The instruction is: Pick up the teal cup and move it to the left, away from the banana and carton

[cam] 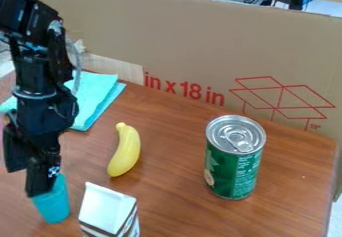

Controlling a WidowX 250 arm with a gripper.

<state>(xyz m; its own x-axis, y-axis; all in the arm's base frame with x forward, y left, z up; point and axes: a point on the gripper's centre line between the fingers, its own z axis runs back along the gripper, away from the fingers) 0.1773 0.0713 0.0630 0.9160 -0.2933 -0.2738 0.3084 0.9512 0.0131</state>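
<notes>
Gripper [40, 187] at smooth teal cup [56, 206], grip impossible to tell, curved banana [125, 151], cylindrical metal can [233, 171]

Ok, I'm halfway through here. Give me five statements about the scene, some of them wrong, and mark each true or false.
1. The gripper is at the top of the turquoise object. True.
2. The green can lies on its side. False: it stands upright.
3. The banana lies between the folded cloth and the white carton. True.
4. The carton touches the can. False: they stand apart.
5. The can's lid is silver. True.
</notes>
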